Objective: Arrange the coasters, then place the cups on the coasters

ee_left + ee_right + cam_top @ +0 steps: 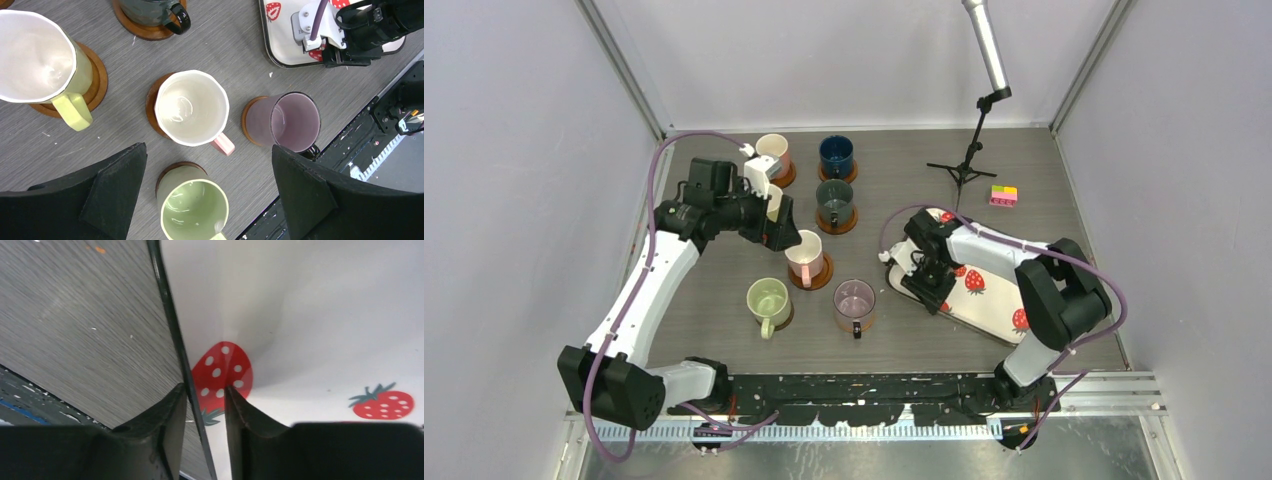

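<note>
Several cups stand on brown coasters: cream-pink point(772, 150), dark blue point(836, 155), dark grey point(834, 200), pink-handled point(804, 256), light green point(768, 300) and purple point(854, 302). The pale yellow cup point(37, 55) sits on its coaster point(97, 75). My left gripper point(208, 150) hovers open above the green cup point(195, 210) and the pink-handled cup point(192, 107), holding nothing. My right gripper point(206, 390) straddles the near-left rim point(172, 325) of the strawberry tray point(996, 303). Its jaws are drawn close, one finger point(170, 415) against the rim's outer edge.
A microphone stand point(969, 160) rises at the back, with a pink and yellow block point(1003, 195) beside it. A black rail point(874, 385) runs along the near table edge. Grey walls enclose the left, back and right.
</note>
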`<state>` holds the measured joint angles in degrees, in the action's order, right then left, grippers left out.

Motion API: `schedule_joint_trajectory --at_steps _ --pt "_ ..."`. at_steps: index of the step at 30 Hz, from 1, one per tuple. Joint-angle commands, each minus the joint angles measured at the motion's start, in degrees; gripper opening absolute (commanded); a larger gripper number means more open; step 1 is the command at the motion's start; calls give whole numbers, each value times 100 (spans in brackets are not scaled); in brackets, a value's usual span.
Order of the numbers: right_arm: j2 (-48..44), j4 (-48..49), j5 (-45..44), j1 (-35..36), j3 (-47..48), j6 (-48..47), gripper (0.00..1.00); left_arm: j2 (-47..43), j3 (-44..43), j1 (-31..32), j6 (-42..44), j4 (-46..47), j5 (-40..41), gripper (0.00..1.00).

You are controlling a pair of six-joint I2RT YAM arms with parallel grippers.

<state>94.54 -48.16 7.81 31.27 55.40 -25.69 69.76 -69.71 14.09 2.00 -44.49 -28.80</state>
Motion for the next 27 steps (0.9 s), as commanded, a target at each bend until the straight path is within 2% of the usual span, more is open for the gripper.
schedule_joint_trajectory --at_steps 1,5,9,16,27 --pt "-96 142 99 10 -118 -460 33 -61 -134 -63 63 86 -143 97" --pt "-356 -68 277 6 -367 -845 20 -59 -146 -73 90 73 -142 97" --pt "-637 -309 323 4 -613 -1273 13 -3 -183 -73 90 55 -161 97" --pt "-1033 -568 221 10 -1036 -2018 7 12 -194 -77 81 61 -167 97" --pt "-1353 -709 2 195 -1373 -2799 6 64 -218 -81 90 92 -165 97"
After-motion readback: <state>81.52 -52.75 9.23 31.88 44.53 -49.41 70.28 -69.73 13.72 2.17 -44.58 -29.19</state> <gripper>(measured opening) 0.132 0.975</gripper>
